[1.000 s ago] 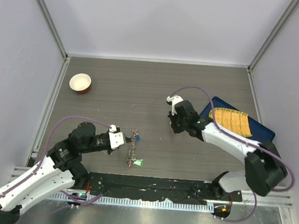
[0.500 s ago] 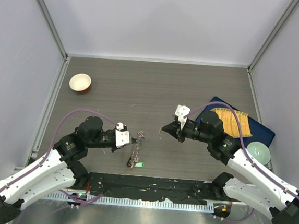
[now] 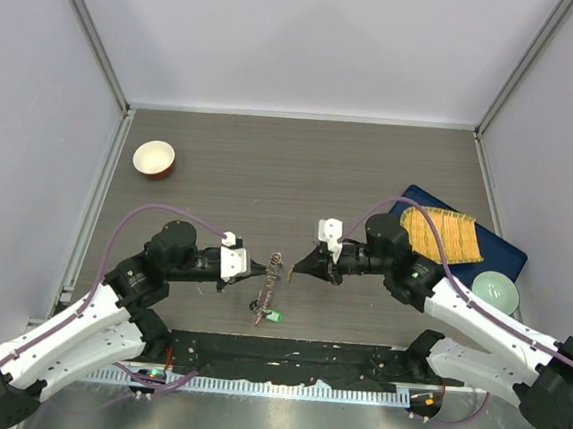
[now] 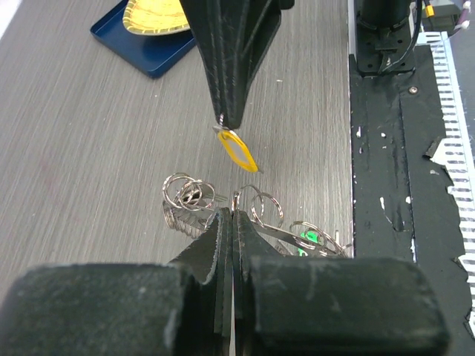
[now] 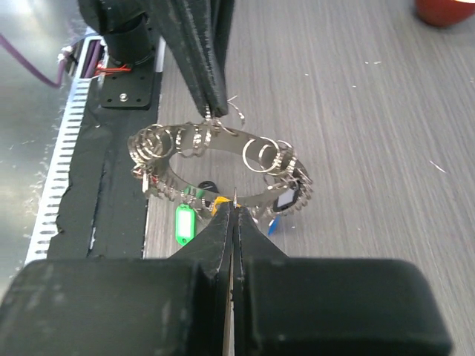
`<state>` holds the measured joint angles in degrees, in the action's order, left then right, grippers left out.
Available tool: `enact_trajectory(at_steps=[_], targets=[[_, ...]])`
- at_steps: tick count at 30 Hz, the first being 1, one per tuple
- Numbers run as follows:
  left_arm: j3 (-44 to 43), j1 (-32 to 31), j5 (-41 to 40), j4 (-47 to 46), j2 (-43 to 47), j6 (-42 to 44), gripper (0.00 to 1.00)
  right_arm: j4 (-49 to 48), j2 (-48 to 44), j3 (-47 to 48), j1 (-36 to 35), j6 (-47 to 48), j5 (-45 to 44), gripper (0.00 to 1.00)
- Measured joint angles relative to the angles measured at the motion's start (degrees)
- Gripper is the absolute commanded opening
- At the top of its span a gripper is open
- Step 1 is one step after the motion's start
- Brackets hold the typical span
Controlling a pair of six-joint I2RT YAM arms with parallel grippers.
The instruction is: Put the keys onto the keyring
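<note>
The keyring is a grey toothed metal ring carrying several small split rings and tagged keys. My left gripper is shut on its rim and holds it on edge. A green tag hangs at its low end. In the left wrist view my left gripper clamps the keyring. My right gripper is shut on a key with a yellow tag, just right of the ring. In the right wrist view my right gripper is just short of the keyring, with green and blue tags below.
A red-and-white bowl stands at the far left. A blue tray with a yellow woven piece lies at the right, with a pale green bowl beside it. The black base strip runs along the near edge.
My right arm has swung left and up from the tray side until its tip is next to the keyring. My left gripper has shifted right and still holds the ring on edge.
</note>
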<state>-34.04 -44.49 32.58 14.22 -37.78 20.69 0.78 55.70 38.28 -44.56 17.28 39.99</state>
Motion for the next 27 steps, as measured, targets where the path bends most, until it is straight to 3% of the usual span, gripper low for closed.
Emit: enact_trajectory(at_steps=[13,27], targets=[[0.00,0.00,1.22,-0.31,-0.48,-1.84,0.00,5.22,1.73,3.50,-9.79,6.38,-6.67,0.01],[0.00,0.00,2.21,0.46,-1.55,-0.70,0.00,5.75,3.13,4.37,-11.91,9.05,-12.90,0.01]])
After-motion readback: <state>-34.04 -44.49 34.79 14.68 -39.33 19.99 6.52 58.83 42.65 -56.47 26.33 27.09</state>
